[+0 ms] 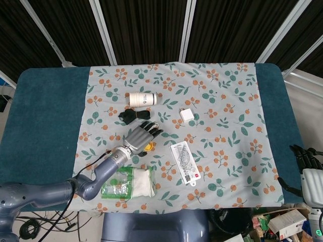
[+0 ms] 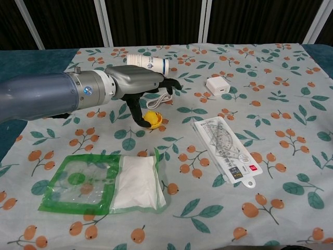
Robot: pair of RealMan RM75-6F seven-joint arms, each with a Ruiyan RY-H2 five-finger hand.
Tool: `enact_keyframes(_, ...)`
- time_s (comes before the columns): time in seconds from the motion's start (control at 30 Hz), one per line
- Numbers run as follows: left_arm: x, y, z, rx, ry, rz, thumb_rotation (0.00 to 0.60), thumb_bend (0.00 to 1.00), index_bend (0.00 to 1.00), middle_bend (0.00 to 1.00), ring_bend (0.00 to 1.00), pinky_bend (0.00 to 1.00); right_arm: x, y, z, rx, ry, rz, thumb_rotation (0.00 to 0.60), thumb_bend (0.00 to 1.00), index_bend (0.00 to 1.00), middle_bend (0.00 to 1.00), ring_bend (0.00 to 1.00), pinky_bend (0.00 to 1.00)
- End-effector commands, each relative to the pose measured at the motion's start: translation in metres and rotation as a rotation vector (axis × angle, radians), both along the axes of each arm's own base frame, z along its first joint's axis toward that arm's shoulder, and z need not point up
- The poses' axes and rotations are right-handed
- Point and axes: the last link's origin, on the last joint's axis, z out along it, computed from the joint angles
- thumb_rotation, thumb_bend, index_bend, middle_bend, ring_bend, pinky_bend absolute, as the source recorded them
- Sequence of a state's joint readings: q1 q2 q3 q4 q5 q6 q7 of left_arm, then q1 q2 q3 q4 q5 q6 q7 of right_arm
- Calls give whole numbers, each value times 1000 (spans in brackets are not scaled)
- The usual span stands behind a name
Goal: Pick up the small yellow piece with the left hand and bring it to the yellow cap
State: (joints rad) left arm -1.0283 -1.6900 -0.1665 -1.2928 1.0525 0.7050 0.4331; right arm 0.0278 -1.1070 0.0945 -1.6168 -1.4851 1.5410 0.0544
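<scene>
Fingers of the left hand (image 2: 136, 86) spread open above the yellow cap (image 2: 152, 119).

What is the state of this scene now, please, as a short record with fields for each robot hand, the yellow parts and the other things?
left robot hand: fingers spread above the round yellow plastic cap, holding nothing
small yellow piece: not told apart from the cap
right robot hand: at the table's right edge, idle; open or not is unclear
other things: white paper cup on its side, white square charger, clear plastic ruler set, green-edged bag of white powder
</scene>
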Motion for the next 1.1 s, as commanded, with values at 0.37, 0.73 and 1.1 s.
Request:
enact_keyframes(0.37,-12,7,100,211,-143,50,600,191,39,80,0,59,-1,0,1,-4,5,-1,600,118,108,83,108,189)
enact_keyframes(0.73,-93,-53,188,357,-180,184,600,180,9,43,0,18,1,2,1,-5,17,10,600,119,109,83,108,189)
enact_keyframes(1.1,-199,-157,264,488,-285,376,600,165,0,16,0,0,3,3,0,-5,32,20,600,120,109,83,108,189)
